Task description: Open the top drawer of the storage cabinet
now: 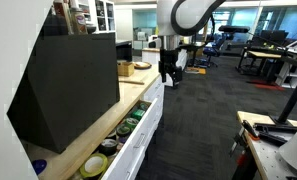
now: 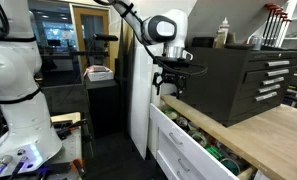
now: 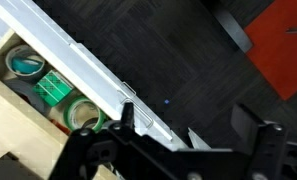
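The white storage cabinet has a wooden top [image 1: 93,135]. Its top drawer [image 1: 131,122] stands pulled out in both exterior views [image 2: 193,135] and holds tape rolls and small items. My gripper [image 1: 169,72] hangs at the drawer's far end, well above the white drawer front [image 2: 171,86]. In the wrist view the drawer front [image 3: 83,70] runs diagonally, with green tape rolls [image 3: 56,88] inside the drawer. My gripper's fingers [image 3: 188,132] are spread apart with nothing between them, over the front's edge near a metal handle [image 3: 128,97].
A black tool chest [image 1: 73,85] sits on the cabinet top [image 2: 238,80]. A cardboard box [image 1: 125,68] stands behind it. A lower white drawer is also pulled out. Dark carpet [image 1: 198,120] lies beside the cabinet. A white robot [image 2: 18,95] and equipment stand nearby.
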You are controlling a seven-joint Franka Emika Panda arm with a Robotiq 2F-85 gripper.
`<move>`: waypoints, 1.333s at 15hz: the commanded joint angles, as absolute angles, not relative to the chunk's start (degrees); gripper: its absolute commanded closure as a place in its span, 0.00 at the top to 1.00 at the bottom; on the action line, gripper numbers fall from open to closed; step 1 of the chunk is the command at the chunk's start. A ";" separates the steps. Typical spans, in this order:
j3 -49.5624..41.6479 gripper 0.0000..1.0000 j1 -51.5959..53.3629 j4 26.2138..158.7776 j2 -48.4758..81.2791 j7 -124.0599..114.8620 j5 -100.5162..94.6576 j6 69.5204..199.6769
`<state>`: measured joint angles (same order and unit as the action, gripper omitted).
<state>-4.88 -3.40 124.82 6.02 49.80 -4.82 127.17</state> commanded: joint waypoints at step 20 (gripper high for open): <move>6.14 1.00 -4.97 107.40 40.28 69.72 -11.07 144.31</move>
<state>5.09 -3.75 111.62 36.61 66.35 -10.19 143.42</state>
